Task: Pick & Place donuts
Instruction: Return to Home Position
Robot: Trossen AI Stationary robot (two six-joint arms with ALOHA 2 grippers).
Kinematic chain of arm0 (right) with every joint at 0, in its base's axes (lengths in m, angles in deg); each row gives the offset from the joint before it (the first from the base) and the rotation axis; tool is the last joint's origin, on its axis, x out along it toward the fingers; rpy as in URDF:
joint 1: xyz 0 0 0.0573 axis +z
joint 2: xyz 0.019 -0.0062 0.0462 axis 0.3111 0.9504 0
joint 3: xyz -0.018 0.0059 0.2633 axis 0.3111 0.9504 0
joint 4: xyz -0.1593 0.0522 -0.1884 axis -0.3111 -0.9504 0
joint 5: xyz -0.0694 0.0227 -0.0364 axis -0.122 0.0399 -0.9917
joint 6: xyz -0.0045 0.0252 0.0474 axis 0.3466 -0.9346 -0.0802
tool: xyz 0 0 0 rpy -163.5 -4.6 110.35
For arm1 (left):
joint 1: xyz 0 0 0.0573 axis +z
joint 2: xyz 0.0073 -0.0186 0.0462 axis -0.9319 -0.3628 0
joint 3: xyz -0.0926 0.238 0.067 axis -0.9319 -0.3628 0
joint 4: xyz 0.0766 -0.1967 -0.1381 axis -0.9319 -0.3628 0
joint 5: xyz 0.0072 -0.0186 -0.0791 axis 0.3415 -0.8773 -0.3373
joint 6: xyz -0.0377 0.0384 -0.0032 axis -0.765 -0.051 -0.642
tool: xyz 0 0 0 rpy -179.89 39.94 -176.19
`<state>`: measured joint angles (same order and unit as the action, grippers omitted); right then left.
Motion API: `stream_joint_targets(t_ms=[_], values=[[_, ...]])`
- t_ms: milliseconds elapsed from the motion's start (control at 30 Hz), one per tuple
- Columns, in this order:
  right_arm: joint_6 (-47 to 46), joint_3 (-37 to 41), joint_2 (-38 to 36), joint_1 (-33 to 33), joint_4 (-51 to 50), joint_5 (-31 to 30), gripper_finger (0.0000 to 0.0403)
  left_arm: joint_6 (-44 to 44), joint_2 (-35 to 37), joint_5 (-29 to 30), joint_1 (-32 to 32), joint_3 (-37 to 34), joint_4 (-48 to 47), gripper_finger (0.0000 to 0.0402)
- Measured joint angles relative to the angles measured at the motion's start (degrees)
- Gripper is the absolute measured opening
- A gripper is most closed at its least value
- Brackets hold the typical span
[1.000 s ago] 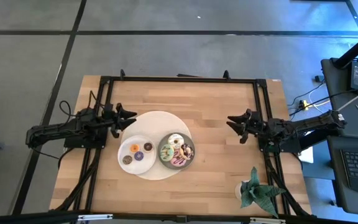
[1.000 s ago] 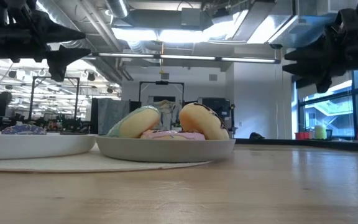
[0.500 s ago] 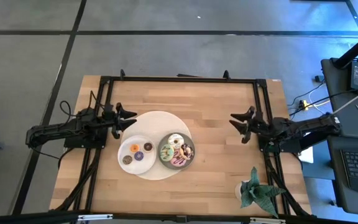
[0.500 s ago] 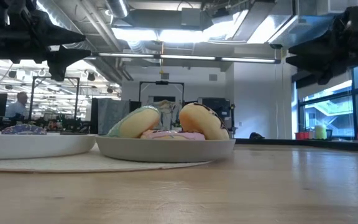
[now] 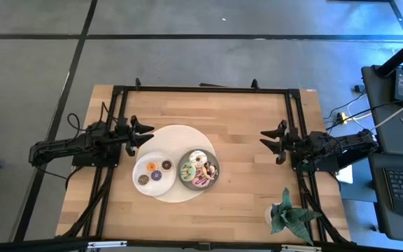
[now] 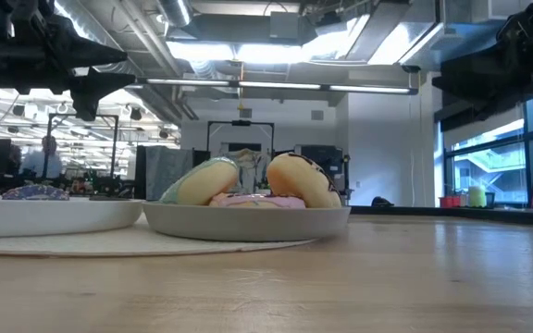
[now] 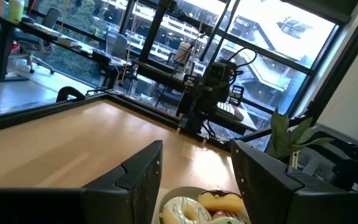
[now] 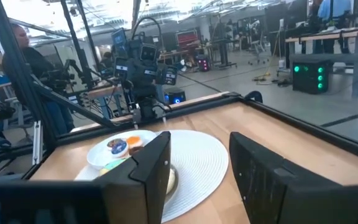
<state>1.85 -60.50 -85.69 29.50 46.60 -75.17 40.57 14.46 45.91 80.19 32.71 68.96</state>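
The wooden surface (image 5: 243, 112) carried all the work left of its middle. I had the left arm lying at the left edge and the right arm at the right edge, both clear of the plates. I read that as a parked pose: I could see no donut loose on the wood, so nothing remained to fetch. The left claw (image 5: 150, 136) pointed inward, fingers apart and empty, at the rim of the round white mat (image 5: 180, 136). The right claw (image 5: 262, 138) faced it, likewise spread and empty, well apart from the mat. On the mat sat the white plate (image 5: 134, 171) and the grey plate (image 5: 199, 189), side by side. The big donuts (image 5: 200, 168) were heaped on the grey plate, between the two claws. The tiny donuts (image 5: 156, 175) lay spread on the white plate, near the left claw.
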Motion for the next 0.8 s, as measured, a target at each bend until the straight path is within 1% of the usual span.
stream_joint_targets(t_ms=[800], values=[[0.3, 0.0, 0.0, 0.0, -0.3, 0.0, 0.0165, 0.0, 0.0, 0.0, 0.0, 0.0, 0.0, 0.019]])
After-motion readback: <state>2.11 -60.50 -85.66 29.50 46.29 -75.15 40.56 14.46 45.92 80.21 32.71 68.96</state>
